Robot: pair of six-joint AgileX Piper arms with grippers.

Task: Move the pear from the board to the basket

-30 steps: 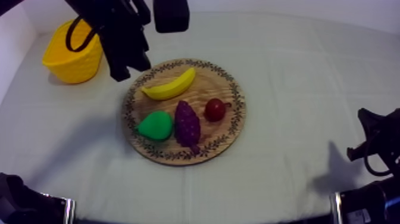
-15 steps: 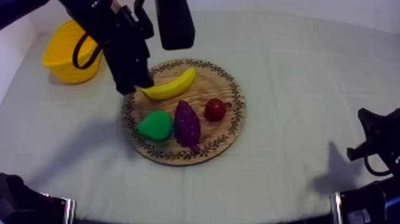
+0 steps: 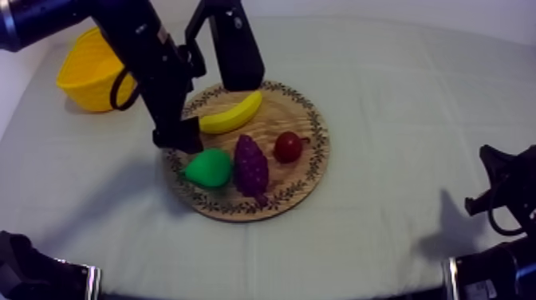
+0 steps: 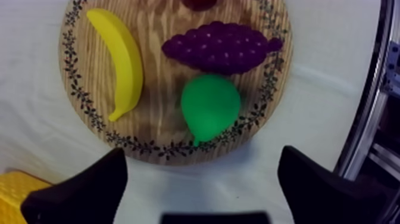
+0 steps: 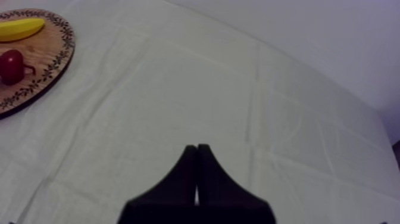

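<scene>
The green pear [image 3: 209, 167] lies on the round wooden board [image 3: 303, 179], at its left front, beside the purple grapes [image 3: 250, 166]. My left gripper [image 3: 211, 112] hangs over the board's left rear, beside the banana [image 3: 231, 116] and just behind the pear. In the left wrist view its fingers [image 4: 77, 190] stand wide apart and open; the pear [image 4: 209, 106] lies ahead of the left gripper [image 4: 202, 154], untouched. The yellow basket [image 3: 92, 76] stands at the far left. My right gripper [image 3: 498, 187] rests low at the right, its fingers a shut wedge [image 5: 196, 149].
On the board [image 4: 153, 89] are also the banana [image 4: 122, 65], the grapes [image 4: 217, 46] and a small red fruit [image 3: 288, 147]. A corner of the basket [image 4: 12, 190] shows beside the left finger. Bare cloth spreads right of the board [image 5: 44, 59].
My left arm has come lower toward the pear, its fingers spreading wider. The right arm and the fruit have not moved.
</scene>
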